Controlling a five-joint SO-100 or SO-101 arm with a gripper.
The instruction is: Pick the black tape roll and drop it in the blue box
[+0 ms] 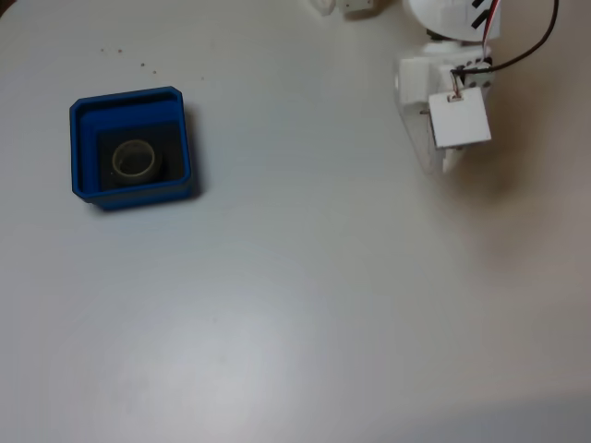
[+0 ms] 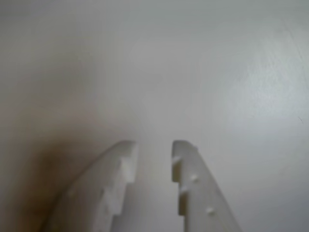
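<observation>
Table (image 1: 305,305): plain white surface.
Blue box (image 1: 131,100): square bright-blue plastic tray, left side of the fixed view.
Tape roll (image 1: 135,160): small black ring, pale core, inside the tray.
Hand (image 2: 153,147): white fingers slightly apart, holding nothing, well away from the tray.

The blue box (image 1: 81,148) has a black floor; the black tape roll (image 1: 135,160) shows a beige core; tool (image 2: 153,147) and tabletop (image 1: 305,305) are white.
</observation>
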